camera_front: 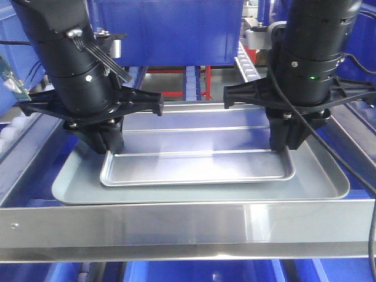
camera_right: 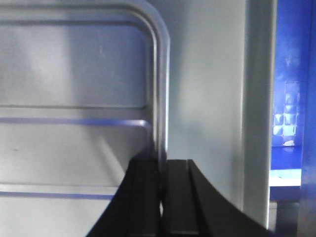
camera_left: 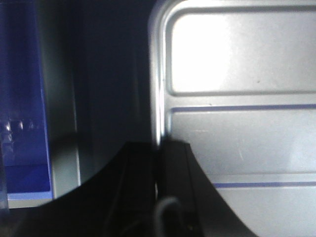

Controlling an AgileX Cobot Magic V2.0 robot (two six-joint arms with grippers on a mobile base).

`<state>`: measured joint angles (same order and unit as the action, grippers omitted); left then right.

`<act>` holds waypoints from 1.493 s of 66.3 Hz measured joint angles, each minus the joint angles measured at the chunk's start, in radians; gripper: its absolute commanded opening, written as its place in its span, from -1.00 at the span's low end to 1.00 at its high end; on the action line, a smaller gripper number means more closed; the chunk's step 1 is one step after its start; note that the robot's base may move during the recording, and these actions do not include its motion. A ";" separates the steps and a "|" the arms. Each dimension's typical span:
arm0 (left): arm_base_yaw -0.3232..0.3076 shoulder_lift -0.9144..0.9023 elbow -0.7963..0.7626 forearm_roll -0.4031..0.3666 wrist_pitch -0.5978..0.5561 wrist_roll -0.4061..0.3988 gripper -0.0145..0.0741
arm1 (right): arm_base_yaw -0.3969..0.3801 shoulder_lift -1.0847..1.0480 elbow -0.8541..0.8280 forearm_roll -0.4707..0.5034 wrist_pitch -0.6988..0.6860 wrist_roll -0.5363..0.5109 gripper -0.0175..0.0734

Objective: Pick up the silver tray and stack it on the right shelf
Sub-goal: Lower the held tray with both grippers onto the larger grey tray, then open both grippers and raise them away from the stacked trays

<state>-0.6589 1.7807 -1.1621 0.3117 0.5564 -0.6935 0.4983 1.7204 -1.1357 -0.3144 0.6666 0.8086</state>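
The silver tray (camera_front: 197, 167) is seen lying inside a larger dull grey tray (camera_front: 317, 188), behind a steel front bar (camera_front: 188, 226); its long axis runs left to right, so each short end is met by one arm. The left gripper (camera_front: 111, 144) is pinched on the left rim and the right gripper (camera_front: 286, 141) on the right rim, jaws drawn together on the thin edge in both wrist views. The tray is shiny, round-cornered and low-rimmed; two long ridges are shown across its base.

Front view bright, sharp; wrist views soft, dim; glare on silver tray (camera_left: 207, 54) base.
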 measured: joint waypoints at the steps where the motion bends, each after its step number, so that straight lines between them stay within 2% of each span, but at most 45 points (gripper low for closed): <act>1: 0.000 0.000 0.000 0.000 0.000 -0.002 -0.89 | 0.000 0.000 0.000 0.000 -0.002 0.000 -0.15; 7: 0.000 0.000 -0.005 -0.008 0.004 -0.002 -0.85 | 0.000 0.000 0.000 0.000 -0.011 0.000 0.24; 12: 0.000 0.000 -0.008 -0.022 0.009 -0.002 -0.54 | 0.000 0.000 0.000 0.000 -0.028 0.000 0.53; 16: 0.000 0.000 -0.009 -0.031 0.023 0.014 -0.17 | 0.000 0.000 -0.005 0.002 -0.054 0.000 0.64; 18: 0.000 0.000 -0.009 -0.037 0.025 0.017 -0.05 | 0.000 0.000 -0.007 0.004 -0.067 0.000 0.64; 21: 0.002 0.000 -0.009 -0.041 0.021 0.019 0.07 | 0.000 0.000 -0.009 0.006 -0.078 0.000 0.64; 24: 0.009 0.000 -0.011 -0.048 0.016 0.022 0.10 | 0.002 0.000 -0.010 0.009 -0.083 0.000 0.64; 37: 0.034 0.000 -0.011 -0.048 0.009 0.023 0.08 | 0.002 0.000 -0.010 0.015 -0.083 0.000 0.64; 41: 0.039 0.000 -0.018 -0.046 0.011 0.023 0.00 | 0.002 0.000 -0.010 0.017 -0.083 0.000 0.61; 45: 0.039 0.000 -0.031 -0.046 0.020 0.023 -0.22 | 0.002 0.000 -0.010 0.017 -0.083 0.000 0.52; 50: 0.039 0.000 -0.069 -0.046 0.070 0.023 -0.74 | 0.002 -0.002 -0.014 0.017 -0.071 0.000 0.15; 51: 0.039 0.000 -0.078 -0.046 0.082 0.023 -0.89 | 0.002 -0.002 -0.017 0.017 -0.066 0.000 0.01; 52: 0.039 0.000 -0.087 -0.046 0.095 0.023 -0.95 | 0.002 -0.002 -0.019 0.017 -0.061 0.000 -0.08; 57: 0.039 0.000 -0.129 -0.046 0.153 0.023 -0.83 | 0.002 -0.011 -0.035 0.017 -0.036 0.000 -0.53; 58: 0.039 0.000 -0.135 -0.044 0.162 0.023 -0.83 | 0.002 -0.011 -0.038 0.017 -0.032 0.000 -0.55; 65: 0.043 0.000 -0.156 -0.025 0.183 0.023 -0.86 | 0.002 -0.017 -0.049 0.017 -0.021 0.000 -0.39; 73: 0.047 0.000 -0.157 -0.021 0.210 0.025 -0.86 | 0.002 -0.017 -0.052 0.017 -0.018 0.000 -0.40; 78: 0.047 0.000 -0.157 -0.019 0.227 0.027 -0.86 | 0.003 -0.017 -0.064 0.017 0.004 0.000 -0.52; 84: 0.047 -0.005 -0.155 -0.024 0.230 0.031 -0.86 | 0.004 -0.034 -0.071 0.017 0.019 -0.022 -0.51; 99: 0.007 -0.149 -0.062 -0.030 0.106 0.031 -0.86 | 0.015 -0.159 -0.017 0.017 -0.033 -0.116 -0.51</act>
<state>-0.6522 1.6319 -1.2244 0.2815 0.6627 -0.6624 0.5134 1.5615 -1.1523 -0.2973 0.6336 0.6922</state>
